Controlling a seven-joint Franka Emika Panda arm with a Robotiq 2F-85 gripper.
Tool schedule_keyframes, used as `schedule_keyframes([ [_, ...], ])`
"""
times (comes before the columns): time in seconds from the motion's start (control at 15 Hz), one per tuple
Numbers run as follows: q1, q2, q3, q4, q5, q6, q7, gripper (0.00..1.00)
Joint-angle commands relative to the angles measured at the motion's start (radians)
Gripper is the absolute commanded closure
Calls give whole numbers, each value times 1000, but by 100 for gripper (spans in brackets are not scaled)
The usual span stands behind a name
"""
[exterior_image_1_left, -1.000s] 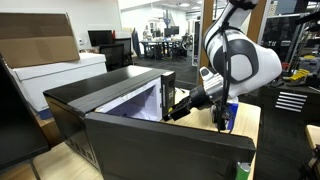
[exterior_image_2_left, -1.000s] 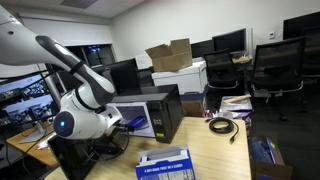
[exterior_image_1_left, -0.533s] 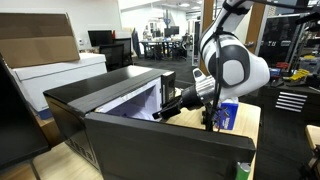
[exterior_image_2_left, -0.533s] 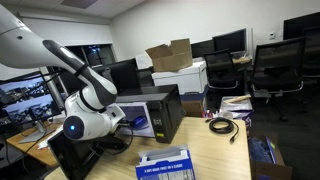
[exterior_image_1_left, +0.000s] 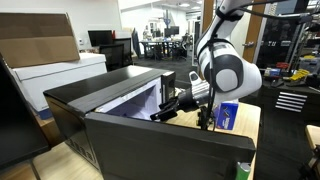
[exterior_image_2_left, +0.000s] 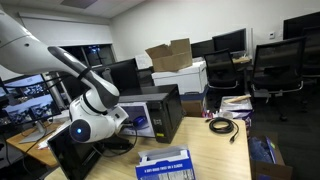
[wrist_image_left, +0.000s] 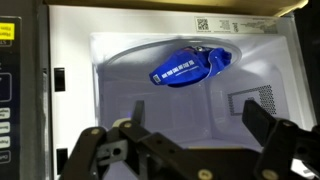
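Two outside views come first. In an exterior view the gripper sits at the mouth of a boxy black microwave. The flat dark door stands open just beside the gripper. Behind the gripper, past the rounded white arm, a blue carton stands upright.

In an exterior view from the far side, the arm's bulbous white joint covers the gripper, so its state cannot be told there. The microwave shows a glossy black shell. Well away from the arm, a loose coil of black cable lies on the pale wood table.

In the wrist view the black, blocky fingers are spread wide with nothing between them. Ahead of the gripper, inside the smooth white cavity, a slim, shiny blue object with white print lies tilted, well apart from the fingers. A grey keypad lines the cavity's edge to one side.
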Motion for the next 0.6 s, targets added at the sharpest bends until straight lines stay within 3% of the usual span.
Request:
schedule_keyframes([
  [0.0, -27, 2, 9, 7, 0, 0, 13, 0],
  [0.27, -48, 3, 21, 14, 0, -2, 24, 0],
  [0.33, -131, -11, 99, 19, -5, 14, -5, 0],
  [0.53, -183, -4, 159, 13, -5, -21, -2, 0],
])
